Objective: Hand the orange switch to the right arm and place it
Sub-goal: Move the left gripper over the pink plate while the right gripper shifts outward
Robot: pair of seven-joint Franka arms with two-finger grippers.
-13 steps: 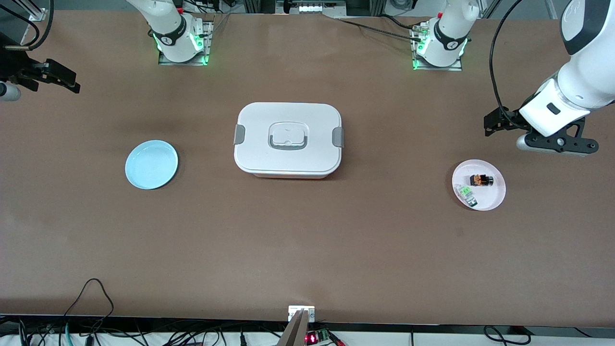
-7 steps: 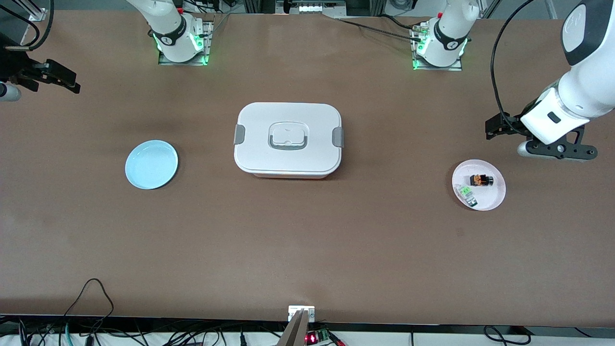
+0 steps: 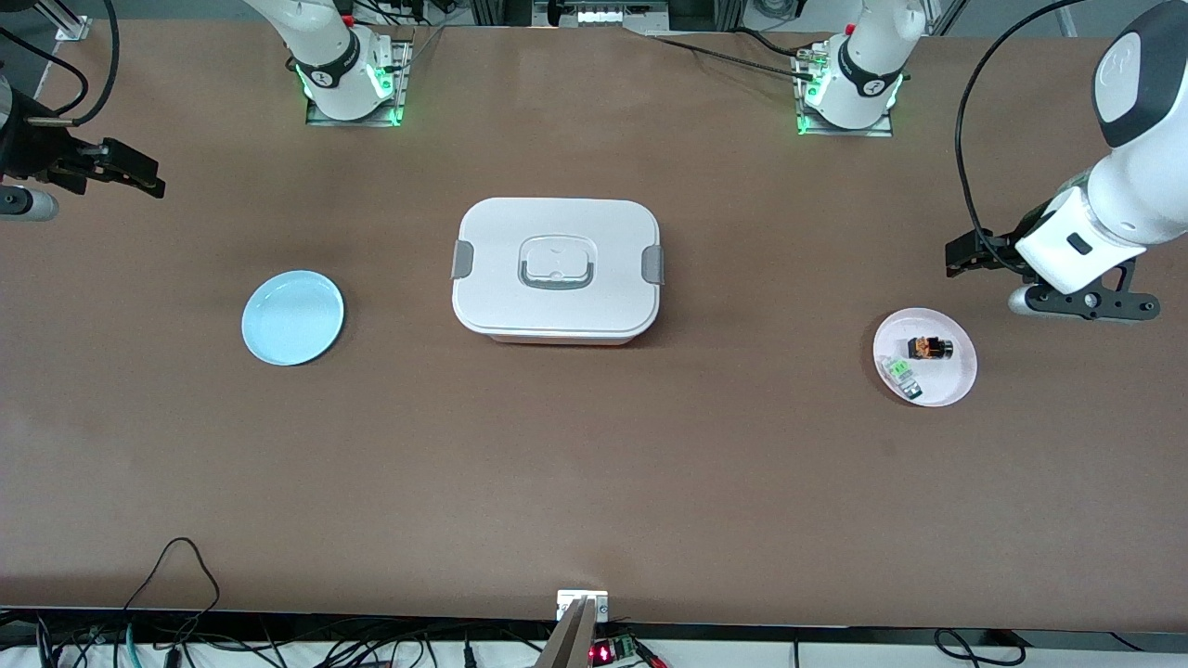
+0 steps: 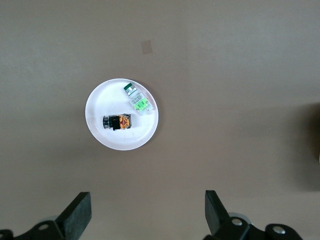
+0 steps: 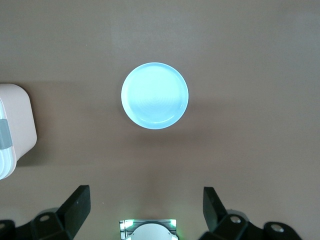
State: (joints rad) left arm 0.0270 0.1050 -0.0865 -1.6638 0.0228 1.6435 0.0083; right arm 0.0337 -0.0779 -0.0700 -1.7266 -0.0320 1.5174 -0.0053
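**Pick not yet begun, both end effectors wide apart**

Starting at the right arm's end of the worktop (image 3: 594, 482): right end effector (image 5: 145, 205) up in the air at that edge, fingers spread and empty, waiting. Round pale-blue plate (image 3: 292, 317) lying bare, the likely drop spot. Mid-worktop, a white rectangular lidded box with grey clips (image 3: 557, 269), closed. Toward the left arm's end, a round pink-white plate (image 3: 956, 376) carrying the tiny black-and-orange switch (image 3: 929, 349), lying on its side, with a small green-and-clear component (image 3: 902, 376) just beside it, nearer the front camera. Left end effector (image 4: 147, 212) hovering beside that plate, not yet over it, fingers wide and empty.

Risks from here: two parts close together, so a sloppy descent could nudge or grab the green one instead. Tiny rounded switch, liable to roll or pop out of a pinch. Mid-air handover, easily dropped if released early.
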